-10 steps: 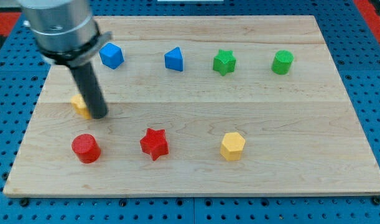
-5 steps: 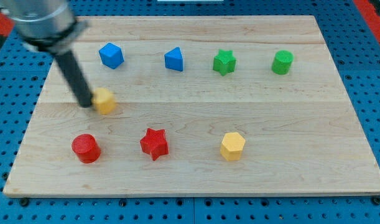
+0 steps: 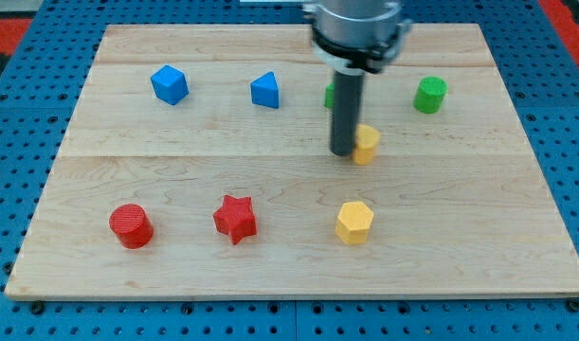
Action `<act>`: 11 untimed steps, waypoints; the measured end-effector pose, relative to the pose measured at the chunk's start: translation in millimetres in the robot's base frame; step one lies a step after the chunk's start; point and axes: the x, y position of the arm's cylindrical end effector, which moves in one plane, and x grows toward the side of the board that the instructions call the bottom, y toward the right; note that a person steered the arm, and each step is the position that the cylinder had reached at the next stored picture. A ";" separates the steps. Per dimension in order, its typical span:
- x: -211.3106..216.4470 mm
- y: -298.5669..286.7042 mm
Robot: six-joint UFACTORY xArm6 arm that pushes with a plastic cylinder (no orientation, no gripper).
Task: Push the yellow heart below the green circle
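Yellow heart (image 3: 367,144) has slid rightward with my tip (image 3: 342,152) touching its left, nearer the green circle (image 3: 429,95).

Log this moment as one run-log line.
my tip: touching yellow heart's left side | heart: left of and below green circle, apart | green star: mostly hidden behind rod | goal: not yet met

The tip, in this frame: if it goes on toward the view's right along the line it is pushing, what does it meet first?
My tip sits against the left side of the yellow heart, so the heart comes first. Beyond it, the board looks free to the right; the green circle lies higher, probably off that line.
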 end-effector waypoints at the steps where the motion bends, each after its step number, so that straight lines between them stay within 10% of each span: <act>1: -5.7 -4.1; 3: -38.7 16.5; 6: 33.9 128.2; 8: -22.6 121.3; 11: 66.4 111.5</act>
